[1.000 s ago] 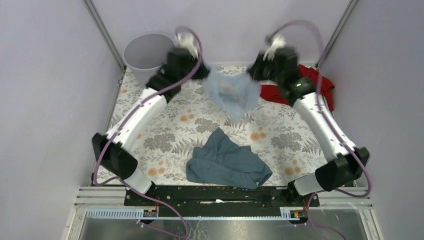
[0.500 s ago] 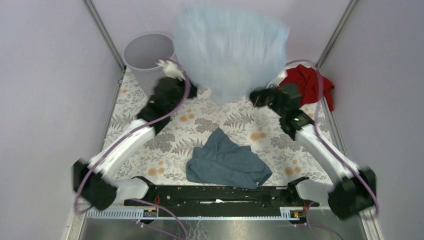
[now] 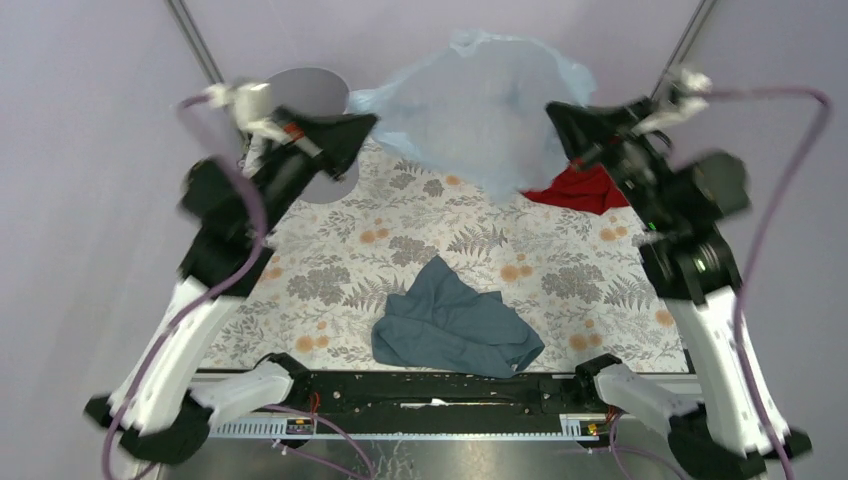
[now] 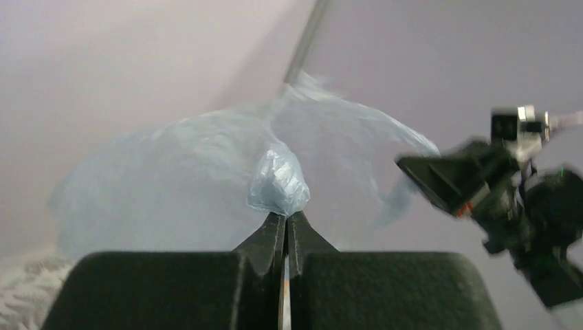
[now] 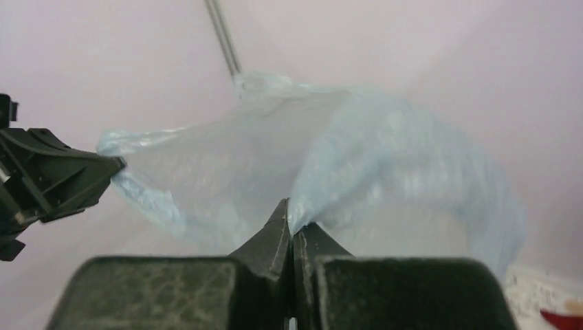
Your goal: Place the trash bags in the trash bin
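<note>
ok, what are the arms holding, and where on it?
Both hold the thin translucent pale-blue plastic bag, spread in the air between them: left fingers pinch a bunched bit of one edge, right fingers the opposite edge.

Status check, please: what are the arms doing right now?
Left gripper, right gripper: each shut on a trash bag edge. Trash bag spread in the air, not yet in the trash bin. Left arm hides part of the bin.

The left gripper [image 4: 286, 218] pinches a bunched fold of the pale-blue trash bag [image 4: 206, 172], which billows wide behind. The blurred right gripper [image 4: 407, 164] seemingly grips its far edge.
</note>
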`<action>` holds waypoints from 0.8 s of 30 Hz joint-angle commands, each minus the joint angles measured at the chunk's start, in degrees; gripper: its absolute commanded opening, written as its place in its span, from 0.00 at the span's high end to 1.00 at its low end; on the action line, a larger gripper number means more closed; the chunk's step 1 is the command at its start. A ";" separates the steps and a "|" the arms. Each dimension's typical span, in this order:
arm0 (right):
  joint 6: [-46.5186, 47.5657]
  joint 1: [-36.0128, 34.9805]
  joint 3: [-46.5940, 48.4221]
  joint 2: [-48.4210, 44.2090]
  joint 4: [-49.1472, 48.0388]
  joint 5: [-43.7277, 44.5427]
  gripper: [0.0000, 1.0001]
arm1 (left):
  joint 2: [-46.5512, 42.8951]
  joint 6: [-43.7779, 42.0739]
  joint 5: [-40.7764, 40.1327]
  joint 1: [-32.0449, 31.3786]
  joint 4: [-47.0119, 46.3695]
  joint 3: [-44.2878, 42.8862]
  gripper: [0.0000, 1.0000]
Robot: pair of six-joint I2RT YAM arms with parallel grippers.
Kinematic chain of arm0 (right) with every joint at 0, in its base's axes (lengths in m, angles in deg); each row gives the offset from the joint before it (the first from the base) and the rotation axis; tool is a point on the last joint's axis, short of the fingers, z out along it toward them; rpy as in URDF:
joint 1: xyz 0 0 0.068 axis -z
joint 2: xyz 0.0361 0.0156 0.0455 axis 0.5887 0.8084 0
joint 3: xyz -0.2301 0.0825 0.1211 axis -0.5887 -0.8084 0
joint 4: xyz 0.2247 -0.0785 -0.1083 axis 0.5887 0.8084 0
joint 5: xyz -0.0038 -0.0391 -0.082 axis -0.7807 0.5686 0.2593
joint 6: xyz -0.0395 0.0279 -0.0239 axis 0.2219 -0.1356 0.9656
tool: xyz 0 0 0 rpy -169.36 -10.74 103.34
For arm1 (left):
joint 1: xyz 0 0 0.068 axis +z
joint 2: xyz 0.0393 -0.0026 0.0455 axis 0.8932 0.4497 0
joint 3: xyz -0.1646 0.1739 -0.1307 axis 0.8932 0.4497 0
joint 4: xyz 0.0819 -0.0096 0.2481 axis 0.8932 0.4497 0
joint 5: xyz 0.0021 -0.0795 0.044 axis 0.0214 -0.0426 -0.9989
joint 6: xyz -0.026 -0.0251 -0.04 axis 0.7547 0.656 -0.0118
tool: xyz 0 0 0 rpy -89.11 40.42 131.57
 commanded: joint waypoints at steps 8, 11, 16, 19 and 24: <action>-7.50 -0.04 -40.93 0.82 -8.55 -1.45 1.00 | 1.64 -0.89 -16.74 1.28 15.80 30.69 1.00; -6.47 -0.10 -37.99 1.00 -7.14 -1.43 1.00 | -0.77 -2.44 -14.41 1.39 13.10 28.91 1.00; -2.77 -0.57 -11.50 3.35 4.36 -3.85 1.00 | 2.70 -4.14 -0.16 1.29 13.69 3.02 1.00; -2.74 -1.56 -3.85 1.13 3.54 -5.86 1.00 | 1.68 -3.05 6.18 -0.79 6.95 -4.96 1.00; -1.88 -1.58 -15.07 -3.72 -1.57 -0.79 1.00 | -5.34 -0.06 -10.79 -1.02 3.77 9.18 1.00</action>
